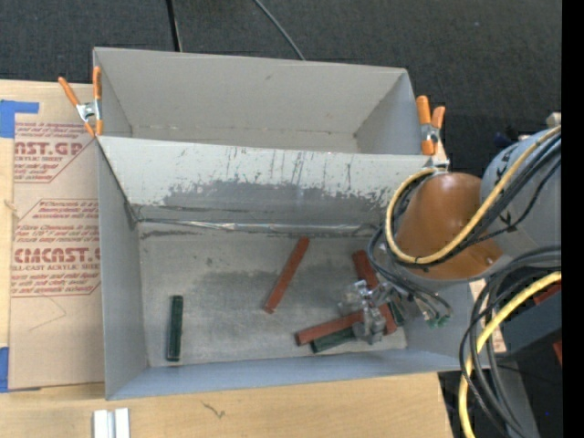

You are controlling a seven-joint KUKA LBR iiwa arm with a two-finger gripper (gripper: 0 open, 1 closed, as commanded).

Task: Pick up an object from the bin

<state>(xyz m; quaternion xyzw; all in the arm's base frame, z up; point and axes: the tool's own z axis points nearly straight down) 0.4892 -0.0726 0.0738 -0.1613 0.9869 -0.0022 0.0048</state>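
So the arm's gripper (370, 316) is down in the near-right corner of the grey metal bin (119, 272), right over a little cluster of sticks. The closest one is a flat red-brown bar (321, 332) lying tilted on the floor, with its right end up against the gripper. A dark green piece (336, 340) pokes out just beside and partly under it. Another short red-brown piece (363, 265) sits close behind, near the right wall and half tucked under the wrist.

Whether the jaws are wide, narrow or on anything can't be told, because the metal bits and wiring blur together down there. The big orange cover (438, 217) and its loops of yellow and black cable (391, 219) hang over that corner and hide a good part of it.

Further out, a longer red-brown stick (286, 276) lies diagonally mid-floor, well apart from the cluster. A dark green bar (173, 328) lies on its own near the left wall, pointing front to back. Everything looks like a hard, straight-edged, matte bar. The bin's floor and back slope are scuffed and scratched bare metal.
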